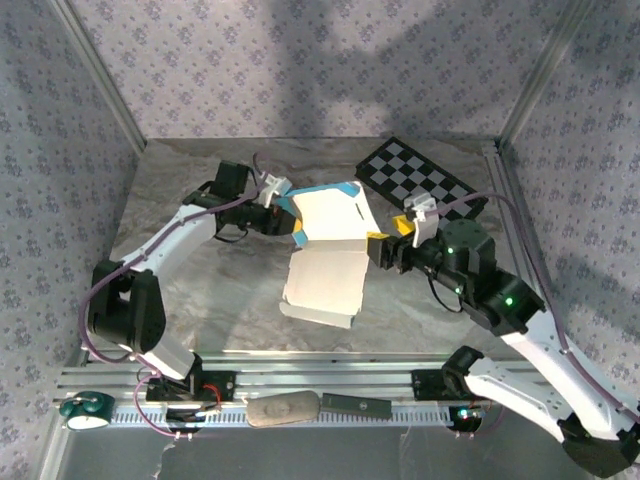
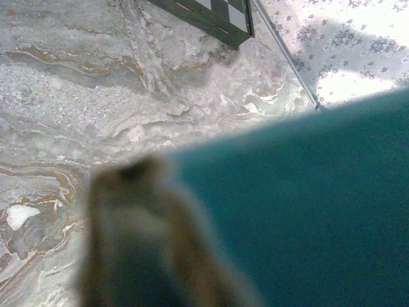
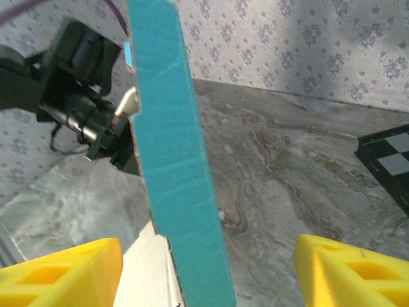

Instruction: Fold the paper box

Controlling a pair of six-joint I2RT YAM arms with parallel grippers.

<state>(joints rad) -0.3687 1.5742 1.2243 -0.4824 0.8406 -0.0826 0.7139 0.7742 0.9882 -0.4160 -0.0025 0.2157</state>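
Paper box: lies open in the middle of the top view, white inside up, with a turquoise rim along its upper edge. By my reading it is not yet folded shut.
Right gripper: sits at the box's right edge, centre right of the top view. Its yellow fingers stand wide apart and grip nothing.
Flap and right gripper: in the right wrist view a turquoise flap stands nearly upright between the two fingers. It is nearer the finger at lower left and, as far as I can see, touches neither.
Left gripper: sits at the box's upper left corner in the top view. Its wrist view has one blurred finger at lower left, with turquoise card just beside it at lower right. Whether the jaws pinch the card I cannot tell.
Nearby: a checkerboard at upper right, apart from the box, and the marble table top under everything.
Risk, crease: if the right fingers close off-centre on the flap, the thin card would likely buckle away from its fold line.
Risk, slide: pushing the flap while the sheet is steadied at only one corner could swivel it in the left gripper's hold, so the fold misses.
Risk, tug: if the left gripper holds the card, opposing pulls from the two arms could tear it or spring the flap open.
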